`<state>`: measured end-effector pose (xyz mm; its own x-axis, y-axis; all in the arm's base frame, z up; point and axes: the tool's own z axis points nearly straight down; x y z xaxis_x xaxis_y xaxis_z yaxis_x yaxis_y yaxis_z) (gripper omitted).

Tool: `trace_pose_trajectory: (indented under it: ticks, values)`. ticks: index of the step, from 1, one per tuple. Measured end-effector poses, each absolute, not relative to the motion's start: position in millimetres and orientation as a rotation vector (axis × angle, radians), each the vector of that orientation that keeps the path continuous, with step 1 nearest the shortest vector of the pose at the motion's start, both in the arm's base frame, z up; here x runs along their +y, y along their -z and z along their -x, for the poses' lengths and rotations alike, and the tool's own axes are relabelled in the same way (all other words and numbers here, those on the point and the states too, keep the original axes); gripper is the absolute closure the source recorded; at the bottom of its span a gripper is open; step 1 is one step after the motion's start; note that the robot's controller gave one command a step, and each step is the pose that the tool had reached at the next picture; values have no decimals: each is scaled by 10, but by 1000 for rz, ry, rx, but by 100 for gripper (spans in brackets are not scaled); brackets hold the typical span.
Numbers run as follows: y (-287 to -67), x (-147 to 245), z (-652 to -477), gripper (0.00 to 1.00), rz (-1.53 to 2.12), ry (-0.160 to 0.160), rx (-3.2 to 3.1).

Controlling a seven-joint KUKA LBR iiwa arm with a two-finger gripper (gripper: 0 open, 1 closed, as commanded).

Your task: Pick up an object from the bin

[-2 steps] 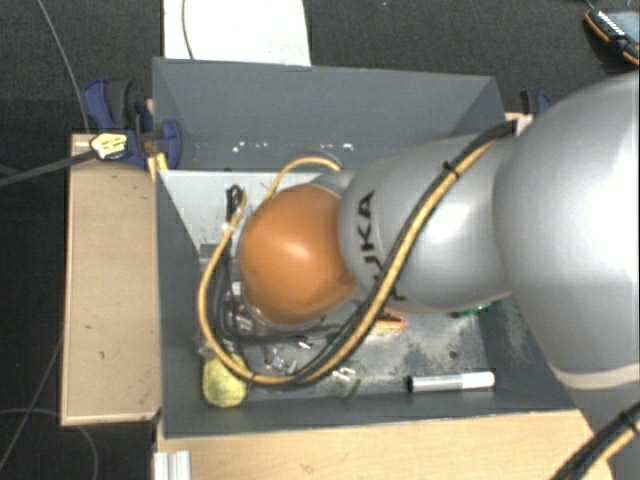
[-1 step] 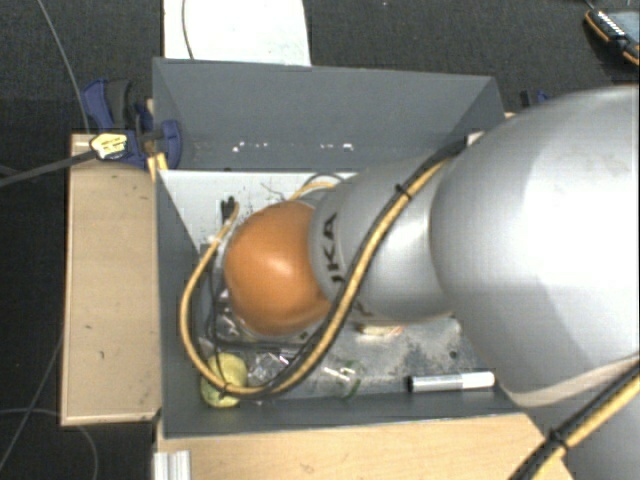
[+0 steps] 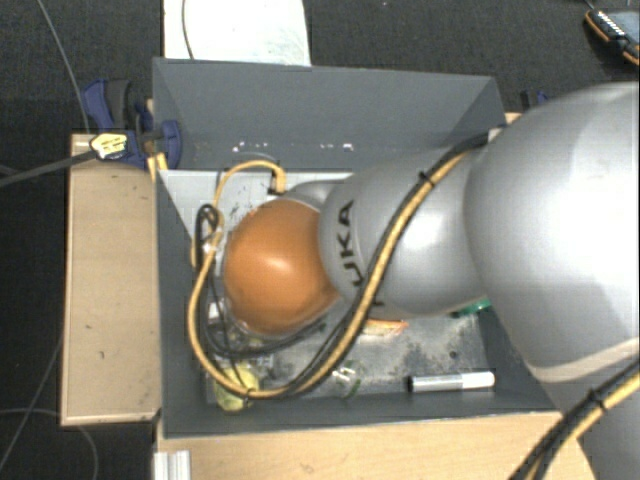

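— Where do we stand?
— My silver arm (image 3: 430,238) lies across the grey metal bin (image 3: 330,103), with its rounded orange wrist cover (image 3: 275,266) low over the left half. The gripper (image 3: 228,340) sits beneath it. I cannot tell whether the jaws are spread or pressed together, nor what lies under them.
— What worries you?
— The looped yellow cable (image 3: 198,303) hangs near the left wall and could snag. Closing blind might catch nothing. I see a white marker pen with a black cap (image 3: 450,380) by the near wall, well apart from the gripper, and a small yellow-green scrap (image 3: 230,398) in the near-left corner; the rest is covered
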<state>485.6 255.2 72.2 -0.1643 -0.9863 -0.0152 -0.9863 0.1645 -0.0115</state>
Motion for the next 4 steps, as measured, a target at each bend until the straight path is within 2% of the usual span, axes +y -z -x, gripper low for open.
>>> trace_pose_trajectory:
  ticks: [1, 3, 4]
  values:
    - [-725, 2551, -4856, 100, 2017, -2, 2384]
    - [-984, 2556, -4851, 100, 2010, -5, 2386]
    - [-1011, 2559, -4850, 100, 2000, -7, 2395]
